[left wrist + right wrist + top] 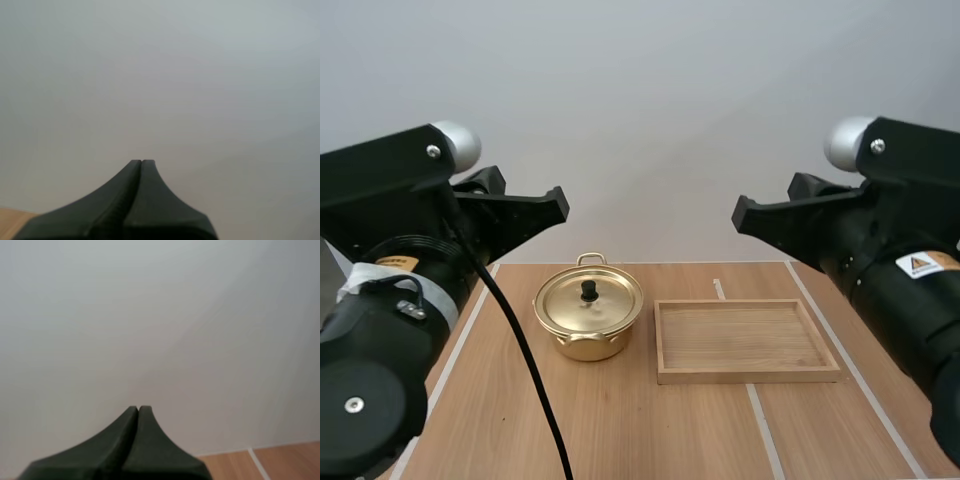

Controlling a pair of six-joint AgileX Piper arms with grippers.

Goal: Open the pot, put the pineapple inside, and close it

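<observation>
On the wooden table (620,425) a lidded golden pot (590,312) is set beside a shallow wooden tray (747,376); the left gripper (141,161) and the right gripper (138,408) are closed, empty.

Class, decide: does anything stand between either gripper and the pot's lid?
Nothing visible does. The left gripper and right gripper hang above the table; the lid sits uncovered on the pot, the wooden tray beside it.
</observation>
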